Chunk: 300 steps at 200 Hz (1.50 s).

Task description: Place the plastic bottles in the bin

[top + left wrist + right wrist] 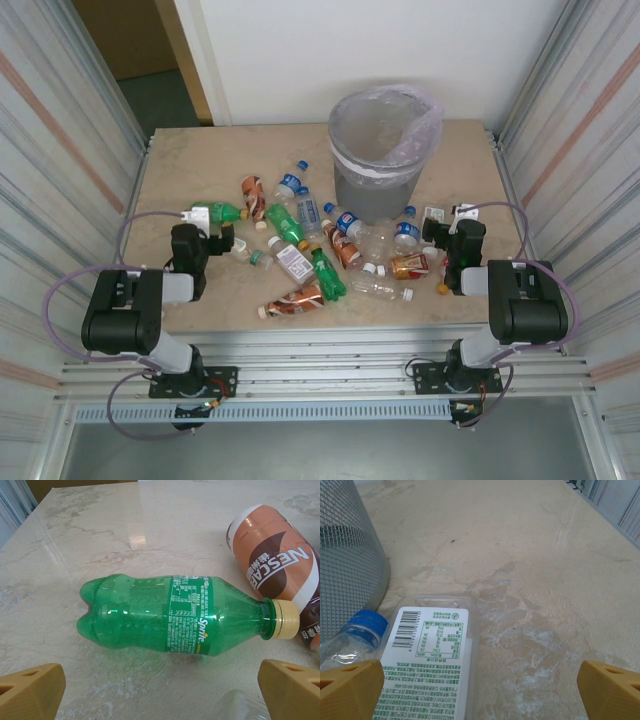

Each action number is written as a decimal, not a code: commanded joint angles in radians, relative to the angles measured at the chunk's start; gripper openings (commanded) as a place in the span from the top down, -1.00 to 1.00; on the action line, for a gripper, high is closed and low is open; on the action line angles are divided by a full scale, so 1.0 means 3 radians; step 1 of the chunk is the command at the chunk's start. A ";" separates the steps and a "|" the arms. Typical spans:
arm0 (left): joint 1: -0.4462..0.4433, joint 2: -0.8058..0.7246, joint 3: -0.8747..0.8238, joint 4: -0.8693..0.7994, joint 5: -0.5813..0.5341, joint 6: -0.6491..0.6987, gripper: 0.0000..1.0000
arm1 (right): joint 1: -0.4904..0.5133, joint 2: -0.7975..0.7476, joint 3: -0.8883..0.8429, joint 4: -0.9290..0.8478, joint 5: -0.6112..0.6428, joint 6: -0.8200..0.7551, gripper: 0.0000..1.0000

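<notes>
The left arm is folded back at the elbow by the left edge of the beige marbled table (190, 165). The left gripper (222, 232) is held low, its yellow fingers (30, 692) spread wide apart with nothing between them. The right arm is folded likewise by the right edge. The right gripper (450, 216) is also held low, fingers wide apart and empty.

Just ahead of the left gripper, a green plastic bottle with a pale yellow cap (170, 615) is laid on its side, untouched. Near its cap, a brown-and-white labelled bottle (272, 562) is cut off by the frame. A clear bottle (240, 707) is barely seen at the bottom.

Ahead of the right gripper, a clear flat-sided bottle with a white printed label (430, 660) is cut off below. A clear bottle with a blue cap (365, 627) lies beside it, near the wall of the tall round grey bin with a clear bag liner (380, 185). The bin is stood towards the far edge, right of centre, and its contents cannot be made out.

The other plastic bottles (300, 262) are scattered over the table's middle, between the grippers. Bare surface is left at both far corners and along the near edge.
</notes>
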 commanded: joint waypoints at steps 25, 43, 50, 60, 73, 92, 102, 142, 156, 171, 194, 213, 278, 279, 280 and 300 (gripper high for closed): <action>-0.0019 -0.0001 0.0041 0.0018 -0.0069 -0.0039 -0.98 | 0.0013 -0.0007 0.0017 0.0008 0.0063 0.0070 -0.95; -0.0023 -0.0004 0.0040 0.0018 -0.0066 -0.0040 -0.98 | 0.0013 -0.0006 0.0016 0.0005 0.0064 0.0068 -0.95; -0.0020 -0.0007 0.0041 0.0018 -0.0069 -0.0036 -0.98 | 0.0015 -0.0005 0.0015 0.0004 0.0064 0.0070 -0.95; -0.0019 -0.0002 0.0041 0.0018 -0.0069 -0.0040 -0.98 | 0.0013 -0.0007 0.0016 0.0004 0.0063 0.0068 -0.95; -0.0020 0.0000 0.0041 0.0018 -0.0065 -0.0040 -0.98 | 0.0011 -0.0008 0.0015 0.0004 0.0063 0.0067 -0.95; -0.0019 -0.0002 0.0040 0.0018 -0.0067 -0.0044 -0.98 | 0.0013 -0.0007 0.0015 0.0004 0.0063 0.0067 -0.95; -0.0021 -0.0007 0.0041 0.0018 -0.0067 -0.0044 -0.98 | 0.0014 -0.0006 0.0015 0.0006 0.0063 0.0071 -0.95; -0.0019 -0.0002 0.0043 0.0018 -0.0068 -0.0042 -0.98 | 0.0009 -0.0013 0.0011 0.0016 0.0056 0.0069 -0.95; -0.0019 -0.0003 0.0043 0.0018 -0.0061 -0.0041 -0.98 | -0.0003 -0.0011 0.0033 -0.0021 -0.0049 0.0047 -0.95; -0.0020 -0.0010 0.0037 0.0028 -0.0059 -0.0042 -0.98 | -0.0010 -0.0014 0.0026 -0.0027 -0.0072 0.0041 -0.95; -0.0014 -0.0026 0.0037 0.0025 -0.0069 -0.0052 -0.98 | -0.0020 -0.0030 0.0049 -0.0072 -0.0119 0.0044 -0.95; 0.0011 -0.0176 0.0092 -0.0204 -0.0057 -0.0087 -0.98 | -0.0053 -0.0088 0.0099 -0.0207 -0.0111 0.0087 -0.95; 0.0042 -0.0754 0.0159 -0.0747 -0.0137 -0.0144 -0.97 | -0.0102 -0.0516 0.0262 -0.0825 0.0042 0.0194 -0.95; 0.0039 -0.0767 0.0159 -0.0761 -0.0139 -0.0145 -0.98 | -0.0104 -0.0521 0.0269 -0.0838 0.0045 0.0194 -0.95; 0.0038 -0.0781 0.0158 -0.0771 -0.0143 -0.0146 -0.98 | -0.0103 -0.0529 0.0273 -0.0847 0.0046 0.0197 -0.95; 0.0038 -0.1061 0.0216 -0.1066 -0.0238 -0.0225 -0.98 | -0.0110 -0.0698 0.0317 -0.1027 0.0111 0.0212 -0.95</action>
